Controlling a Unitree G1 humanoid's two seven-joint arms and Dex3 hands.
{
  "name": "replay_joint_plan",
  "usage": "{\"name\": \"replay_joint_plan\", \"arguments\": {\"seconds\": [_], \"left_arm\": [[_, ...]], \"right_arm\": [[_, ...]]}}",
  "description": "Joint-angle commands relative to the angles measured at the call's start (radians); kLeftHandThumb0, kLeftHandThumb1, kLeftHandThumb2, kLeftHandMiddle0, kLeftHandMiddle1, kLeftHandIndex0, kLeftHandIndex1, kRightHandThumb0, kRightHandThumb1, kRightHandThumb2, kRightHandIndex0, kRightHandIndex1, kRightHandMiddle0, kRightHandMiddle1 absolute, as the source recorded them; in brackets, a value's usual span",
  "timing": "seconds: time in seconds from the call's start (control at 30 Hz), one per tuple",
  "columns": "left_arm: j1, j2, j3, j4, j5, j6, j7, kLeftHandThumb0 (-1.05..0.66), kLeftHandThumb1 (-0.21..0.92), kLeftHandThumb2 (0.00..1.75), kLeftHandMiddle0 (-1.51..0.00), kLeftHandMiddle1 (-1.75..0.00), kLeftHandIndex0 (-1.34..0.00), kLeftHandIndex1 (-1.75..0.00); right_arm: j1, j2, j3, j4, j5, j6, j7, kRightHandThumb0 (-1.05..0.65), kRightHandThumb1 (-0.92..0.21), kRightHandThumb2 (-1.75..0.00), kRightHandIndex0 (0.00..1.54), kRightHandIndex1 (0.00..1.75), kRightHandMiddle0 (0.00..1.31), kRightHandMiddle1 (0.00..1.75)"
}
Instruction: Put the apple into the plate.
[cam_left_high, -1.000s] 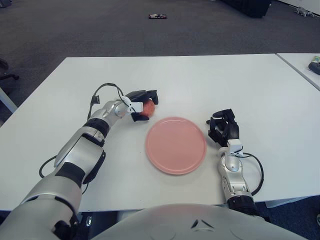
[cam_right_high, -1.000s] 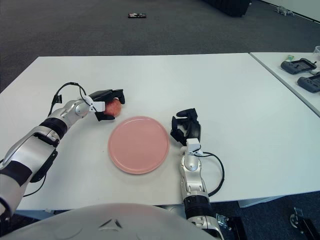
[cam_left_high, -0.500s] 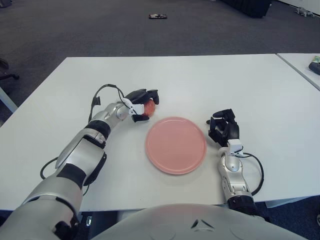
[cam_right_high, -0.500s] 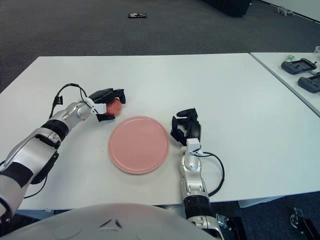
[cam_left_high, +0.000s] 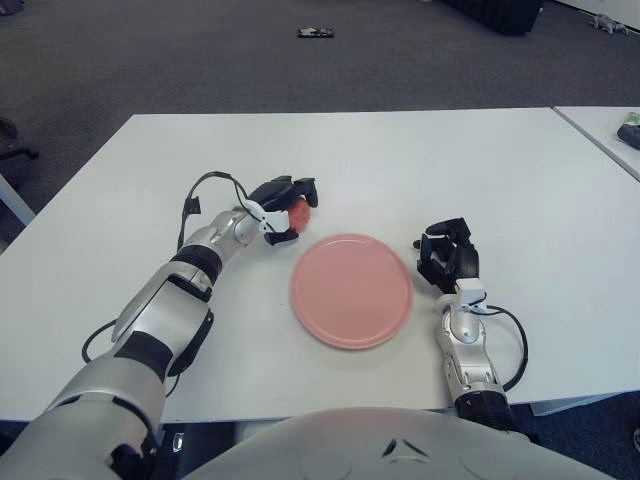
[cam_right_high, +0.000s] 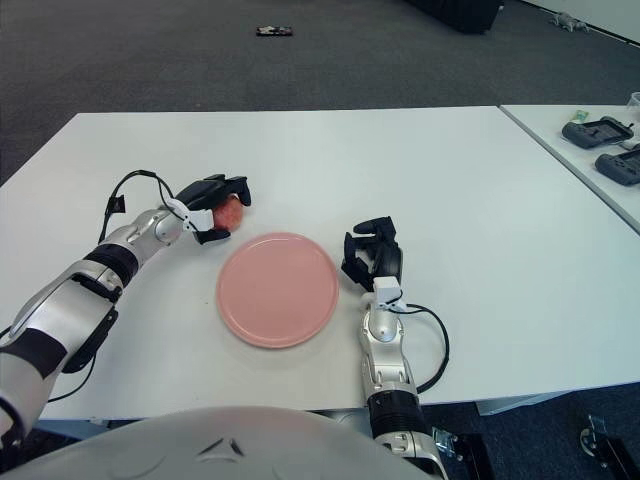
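Observation:
A reddish apple (cam_left_high: 298, 215) is held in my left hand (cam_left_high: 283, 204), whose dark fingers curl over and around it, just beyond the upper left rim of the pink plate (cam_left_high: 352, 290). The apple also shows in the right eye view (cam_right_high: 231, 212). The plate lies flat on the white table (cam_left_high: 400, 160) and holds nothing. My right hand (cam_left_high: 447, 258) rests on the table just right of the plate, fingers curled and holding nothing.
A second white table (cam_right_high: 590, 150) at the right carries dark devices (cam_right_high: 600, 131). A small dark object (cam_left_high: 314, 33) lies on the grey floor beyond the table.
My left hand with the apple has stayed almost in place. My right hand has not moved.

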Motion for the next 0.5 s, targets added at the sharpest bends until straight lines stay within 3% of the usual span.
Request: {"name": "replay_joint_plan", "arguments": {"seconds": [0.0,0.47], "left_arm": [[0.025,0.000,0.014,0.010,-0.019,0.006,-0.032,0.00,0.06,1.57,-0.86,-1.62,-0.56,-1.75],[0.056,0.027,0.090,-0.141,-0.123,-0.005,-0.174,0.00,0.05,1.59,-0.87,-1.63,-0.58,-1.75]], "right_arm": [[0.004,-0.006,-0.010,0.024,0.008,0.000,-0.001,-0.37,-0.73,-0.79,0.57,1.28,0.31,1.75],[-0.002,-0.010,-0.013,0.039,0.007,-0.003,-0.001,-0.37,-0.72,-0.80,0.56,1.27,0.31,1.75]]}}
